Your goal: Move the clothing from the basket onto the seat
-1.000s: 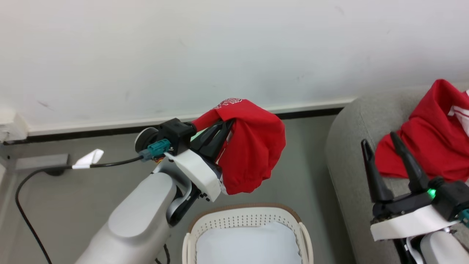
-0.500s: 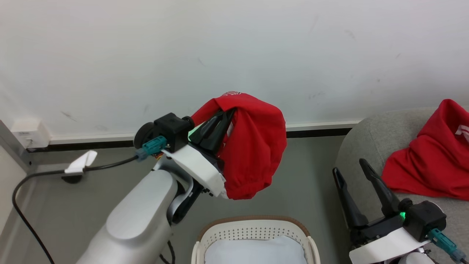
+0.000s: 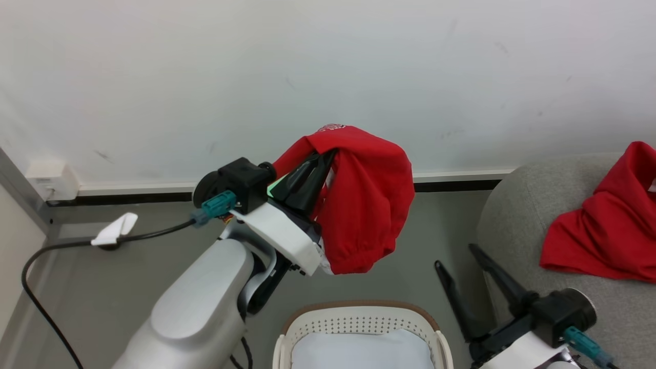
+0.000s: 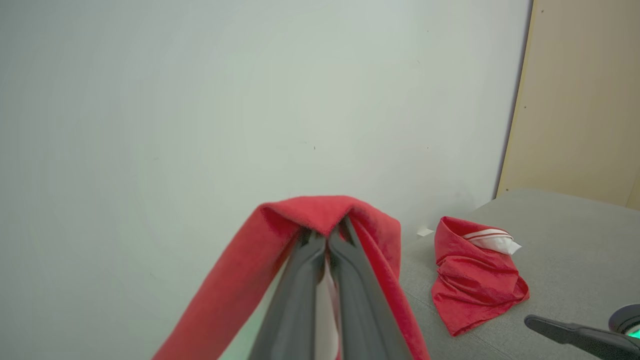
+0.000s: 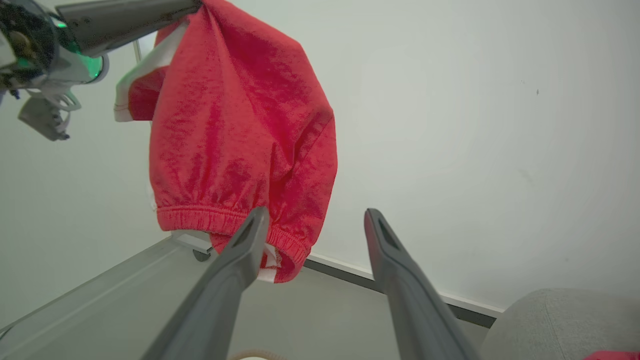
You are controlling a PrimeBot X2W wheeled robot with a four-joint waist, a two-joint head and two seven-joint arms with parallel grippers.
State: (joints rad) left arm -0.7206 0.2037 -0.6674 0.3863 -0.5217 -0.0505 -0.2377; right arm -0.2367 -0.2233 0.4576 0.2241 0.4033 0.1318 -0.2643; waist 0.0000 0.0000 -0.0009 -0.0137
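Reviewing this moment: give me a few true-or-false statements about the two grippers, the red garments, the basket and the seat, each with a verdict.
1. The left gripper is shut on the bright red shorts with the elastic waistband, holding them in the air clear of the cream perforated plastic basket. True.
2. The bright red top with the striped white cuff lies on the large light-grey fabric seat. True.
3. The right gripper is clamped on the red top. False: its jaws stand open and empty, apart from the top.
4. A red garment lies in the basket. False: the part in view holds a pale white liner and no garment.
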